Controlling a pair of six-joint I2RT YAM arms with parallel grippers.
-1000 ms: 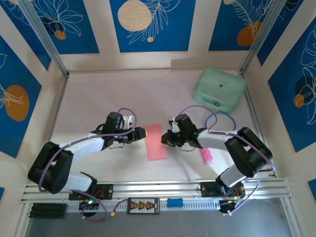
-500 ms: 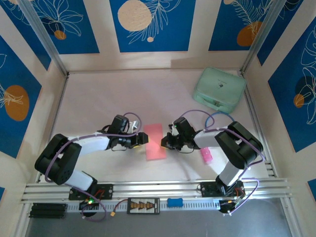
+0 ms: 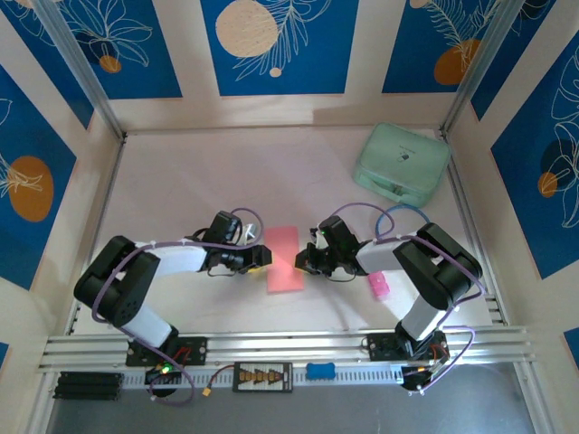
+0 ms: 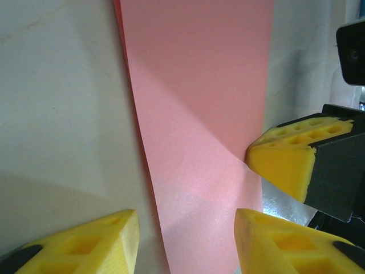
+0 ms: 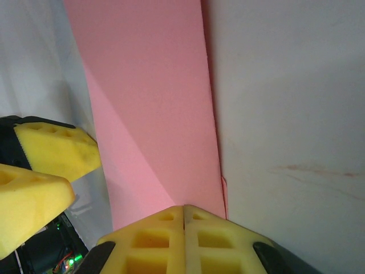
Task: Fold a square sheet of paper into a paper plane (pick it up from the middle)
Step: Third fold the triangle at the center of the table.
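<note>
Right now my two pincers meet over one thing: the sheet of paper (image 3: 284,259). It lies flat on the table (image 3: 181,181) as a narrow strip running front to back, folded over on itself. My left pincer (image 3: 260,257) comes at its left long edge and my right pincer (image 3: 304,261) at its right long edge, so the strip sits between them.

From my left wrist I see my left pincer spread wide. One yellow pad (image 4: 85,245) is over bare table just beside the paper, and the other is over the paper's right edge. A slanting crease crosses the paper there, and a second layer peeks out along one long edge. My right pincer's yellow tip touches the opposite edge.

From my right wrist I see my right pincer's pads (image 5: 154,242) pressed together with only a thin seam between them, their tips at the paper's near edge. Whether a layer of paper is nipped in that seam I cannot tell.

A bright-pink stick (image 3: 377,286) lies just beside my right arm, apart from the paper. A mint-green case (image 3: 403,164) sits well apart, toward the far right corner.
</note>
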